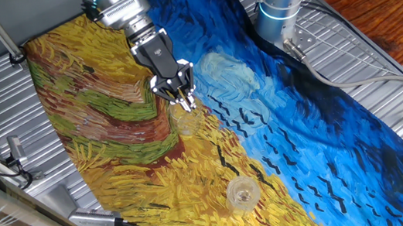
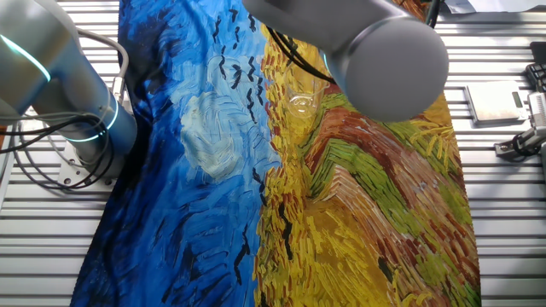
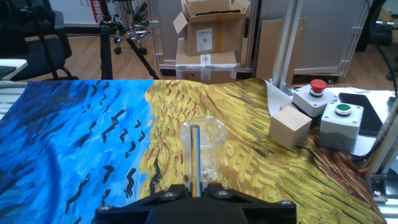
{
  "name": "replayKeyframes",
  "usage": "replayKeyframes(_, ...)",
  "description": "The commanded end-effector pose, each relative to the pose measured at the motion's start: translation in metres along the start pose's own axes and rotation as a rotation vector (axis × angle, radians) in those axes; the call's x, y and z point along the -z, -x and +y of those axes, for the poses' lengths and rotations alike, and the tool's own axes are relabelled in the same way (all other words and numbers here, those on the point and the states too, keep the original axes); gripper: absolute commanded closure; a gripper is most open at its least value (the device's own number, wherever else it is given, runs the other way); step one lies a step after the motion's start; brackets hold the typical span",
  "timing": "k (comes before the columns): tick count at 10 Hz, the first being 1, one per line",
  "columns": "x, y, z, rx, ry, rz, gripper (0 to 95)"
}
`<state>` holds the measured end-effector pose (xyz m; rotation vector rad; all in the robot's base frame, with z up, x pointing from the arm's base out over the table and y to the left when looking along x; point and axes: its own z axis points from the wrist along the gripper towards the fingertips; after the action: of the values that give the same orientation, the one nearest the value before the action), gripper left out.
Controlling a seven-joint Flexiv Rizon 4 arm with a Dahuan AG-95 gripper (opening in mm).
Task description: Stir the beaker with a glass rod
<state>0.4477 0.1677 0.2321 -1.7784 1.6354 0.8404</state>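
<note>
The beaker [image 3: 203, 147] is a small clear glass standing upright on the yellow part of the painted cloth [image 3: 93, 143]. It shows faintly just below the gripper in one fixed view [image 1: 186, 123] and in the other fixed view [image 2: 299, 104]. My gripper [image 3: 194, 186] is shut on the glass rod [image 3: 194, 158], which points straight ahead from the fingers. The rod's tip is in the air above the beaker's mouth. In one fixed view the gripper [image 1: 182, 100] hangs tilted right over the beaker. In the other fixed view the arm hides most of it.
A second clear glass vessel with a whitish rim [image 1: 242, 193] stands further along the cloth. A wooden block [image 3: 289, 126] and two button boxes, red [image 3: 314, 93] and green [image 3: 342, 121], sit at the cloth's edge. The arm's base [image 2: 77, 119] stands beside the cloth.
</note>
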Motion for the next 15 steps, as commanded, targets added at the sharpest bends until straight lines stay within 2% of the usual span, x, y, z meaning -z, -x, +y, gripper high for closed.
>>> replayKeyframes(1, 0.000, -0.001, 0.000, 0.002, 0.000, -0.002, 95.0)
replayKeyframes(9, 0.016, -0.008, 0.005, 0.013, 0.000, -0.006, 95.0)
replayKeyframes(15, 0.024, -0.012, 0.010, 0.030, 0.001, -0.028, 95.0)
